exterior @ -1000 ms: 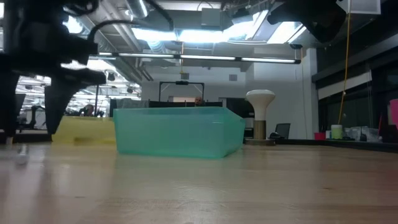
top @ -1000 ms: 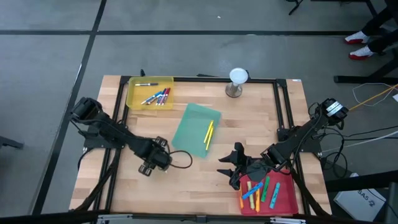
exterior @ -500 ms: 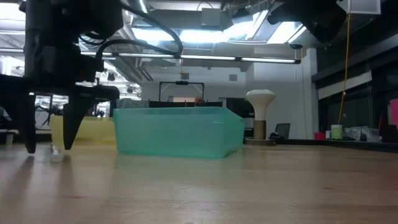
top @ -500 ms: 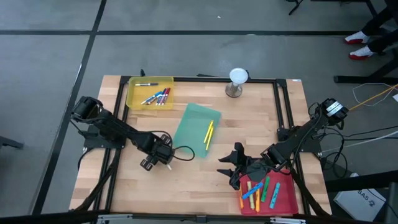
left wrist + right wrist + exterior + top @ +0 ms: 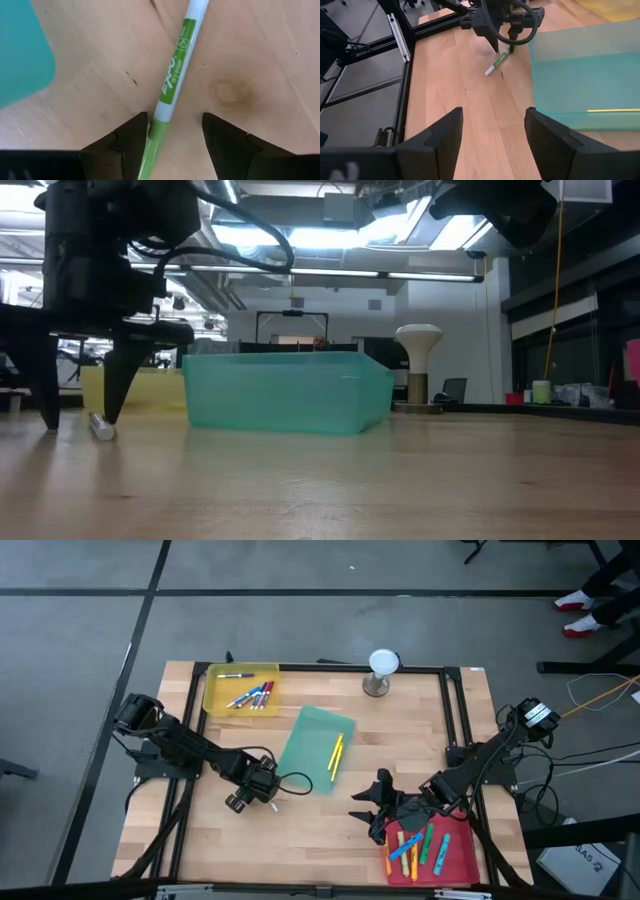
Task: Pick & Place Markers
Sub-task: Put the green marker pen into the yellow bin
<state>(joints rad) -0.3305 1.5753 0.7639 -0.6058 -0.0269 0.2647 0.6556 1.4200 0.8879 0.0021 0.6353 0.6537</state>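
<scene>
A white marker with a green cap [image 5: 174,80] lies flat on the wood, left of the teal tray [image 5: 318,748]. My left gripper [image 5: 175,122] points straight down over it, open. Its two fingers stand on either side of the marker's green cap end [image 5: 156,135], their tips almost on the table in the low view [image 5: 80,415]. The right wrist view shows the same marker [image 5: 498,62] below that gripper. My right gripper [image 5: 375,805] hangs open and holds nothing, above the table beside the red tray [image 5: 462,858].
Several markers lie in the red tray at the near right, and several more in the yellow tray [image 5: 215,690] at the far left. Two yellow markers rest in the teal tray. A white mushroom-shaped stand [image 5: 383,670] sits at the far edge.
My left gripper has come down and shifted a little toward the teal tray and the far edge, rolling about its own axis. Its fingers now reach almost to the table on either side of the marker. My right gripper has kept still.
</scene>
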